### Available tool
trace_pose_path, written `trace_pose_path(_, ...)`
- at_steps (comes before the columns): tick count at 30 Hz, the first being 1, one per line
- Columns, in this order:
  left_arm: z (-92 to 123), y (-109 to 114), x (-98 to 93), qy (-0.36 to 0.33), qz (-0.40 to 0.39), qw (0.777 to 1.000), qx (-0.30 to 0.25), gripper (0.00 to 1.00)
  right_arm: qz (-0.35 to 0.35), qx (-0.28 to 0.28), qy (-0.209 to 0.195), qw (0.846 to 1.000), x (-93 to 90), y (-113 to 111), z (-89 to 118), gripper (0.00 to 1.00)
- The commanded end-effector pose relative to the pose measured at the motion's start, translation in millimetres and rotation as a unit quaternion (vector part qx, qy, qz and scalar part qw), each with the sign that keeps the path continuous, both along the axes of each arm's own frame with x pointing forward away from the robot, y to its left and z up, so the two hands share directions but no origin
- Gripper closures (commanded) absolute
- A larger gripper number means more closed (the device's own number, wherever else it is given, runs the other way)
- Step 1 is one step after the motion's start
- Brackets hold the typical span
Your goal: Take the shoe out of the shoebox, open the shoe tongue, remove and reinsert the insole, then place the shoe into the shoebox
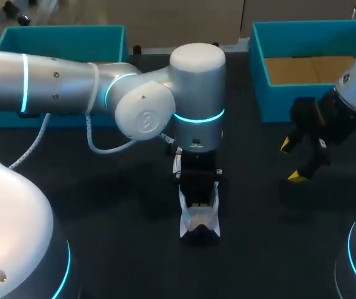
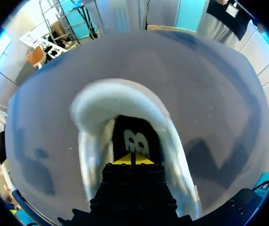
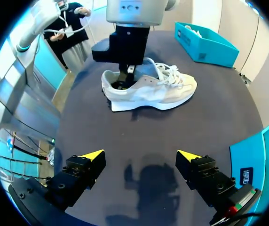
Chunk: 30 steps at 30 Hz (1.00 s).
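A white and beige shoe [image 1: 200,223] stands upright on the dark table near its middle, laces done up, as the right wrist view shows [image 3: 153,89]. My left gripper [image 1: 198,200] points straight down into the shoe's heel opening. In the left wrist view its yellow tips [image 2: 133,159] are pressed together over the dark insole [image 2: 135,137], inside the padded white collar [image 2: 111,94]. Whether they pinch the insole I cannot tell. My right gripper [image 1: 295,161] hangs open and empty to the right of the shoe, its fingers [image 3: 90,155] spread wide. The teal shoebox [image 1: 259,68] sits at the back right.
A second teal box [image 1: 60,37] lies at the back left, behind my left arm [image 1: 72,81]. A white cable [image 1: 89,134] loops down from that arm. Bare dark tabletop [image 3: 144,136] lies between the shoe and my right gripper.
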State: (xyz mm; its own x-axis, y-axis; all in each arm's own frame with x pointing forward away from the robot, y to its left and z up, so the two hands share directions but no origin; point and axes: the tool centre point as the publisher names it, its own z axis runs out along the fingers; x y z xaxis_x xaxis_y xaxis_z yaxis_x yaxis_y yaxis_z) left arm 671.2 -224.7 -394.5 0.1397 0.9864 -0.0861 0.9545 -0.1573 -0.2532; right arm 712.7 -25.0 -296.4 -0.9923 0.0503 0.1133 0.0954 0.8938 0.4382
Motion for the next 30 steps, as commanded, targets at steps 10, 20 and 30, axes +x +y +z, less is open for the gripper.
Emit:
trace_pose_path(10,3.7,13.7,-19.6,-0.014,-0.043,0.998,0.045,1.0,0.0,-0.001,-0.001,1.0,-0.7,0.2,-0.4,0.0)
trace_pose_path(20,-35.8,13.1,-16.1,-0.023,-0.004,0.999,0.043,1.0,0.0,-0.001,-0.001,1.0,-0.7,0.2,-0.4,0.0)
trace_pose_path(30,6.6,1.0,-22.2,-0.014,0.016,1.0,0.005,1.0,0.0,-0.001,-0.001,1.0,-0.7,0.2,-0.4,0.0)
